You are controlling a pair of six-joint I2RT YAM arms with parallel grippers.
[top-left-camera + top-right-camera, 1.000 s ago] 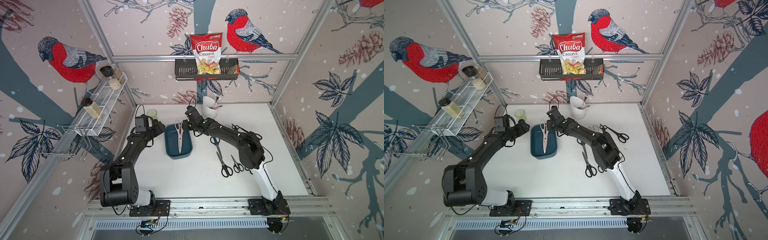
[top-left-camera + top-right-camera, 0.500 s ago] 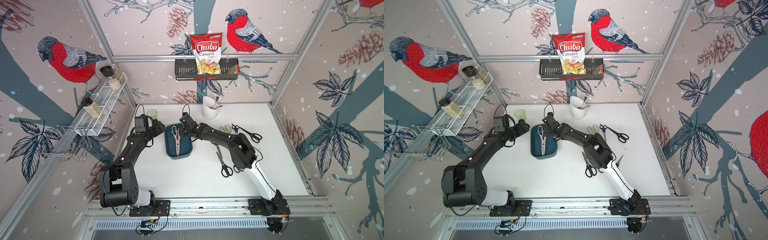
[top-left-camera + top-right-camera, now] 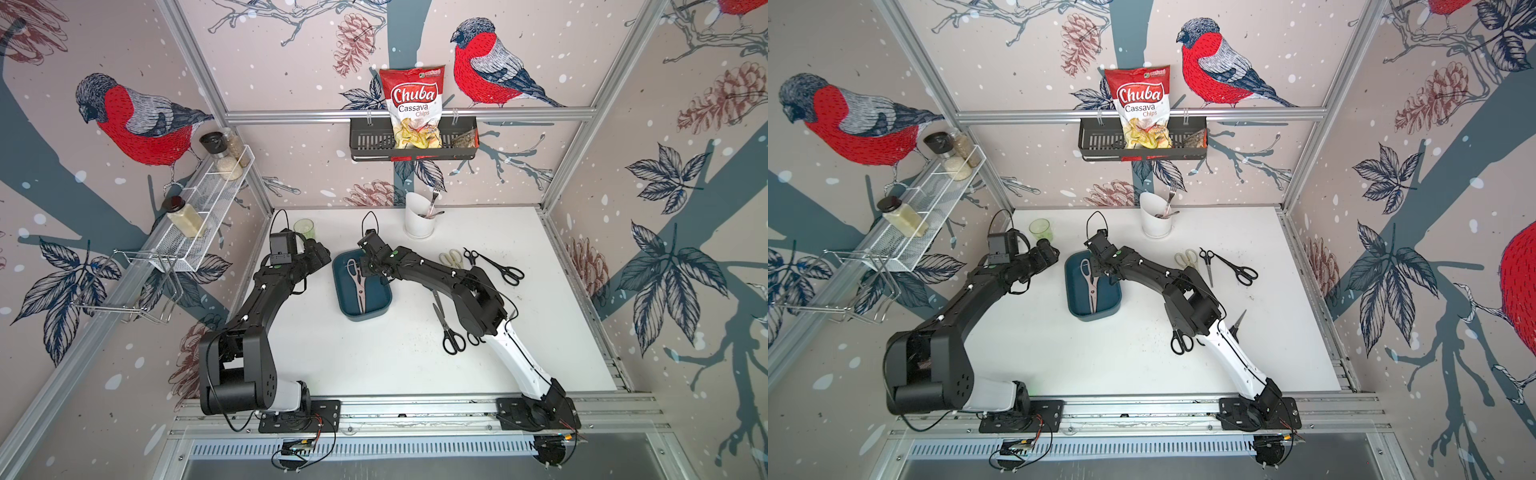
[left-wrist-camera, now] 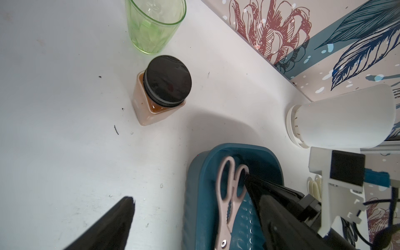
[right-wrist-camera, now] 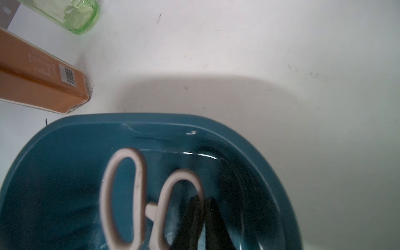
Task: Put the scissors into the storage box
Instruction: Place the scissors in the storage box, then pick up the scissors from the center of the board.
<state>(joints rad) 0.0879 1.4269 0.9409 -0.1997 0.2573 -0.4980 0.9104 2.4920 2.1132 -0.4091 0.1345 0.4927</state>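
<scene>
The dark teal storage box [image 3: 338,291] [image 3: 1071,291] sits left of the table's middle. Pink-handled scissors [image 3: 359,286] [image 3: 1092,286] lie lengthwise inside it, handles toward the back wall. My right gripper [image 3: 365,272] [image 3: 1098,270] reaches into the box's far end. In the right wrist view its fingertips [image 5: 202,200] stand a narrow slit apart on either side of one handle ring of the scissors [image 5: 121,194]. My left gripper [image 3: 322,255] [image 4: 188,187] is open wide at the box's far-left corner, holding nothing. Cream-handled scissors [image 3: 453,258] and black-handled scissors [image 3: 494,264] [image 3: 446,328] lie on the table to the right.
A white cutlery cup [image 3: 419,220] stands at the back. A green glass [image 3: 303,227] [image 4: 154,26] and a black-lidded jar [image 4: 162,91] stand just behind the box. A black wall basket [image 3: 411,143] holds a chips bag; a wire shelf [image 3: 199,216] hangs on the left wall.
My right arm has moved straight down, bringing the pink scissors down to the box floor, and its jaws have parted slightly. The left arm has not moved.
</scene>
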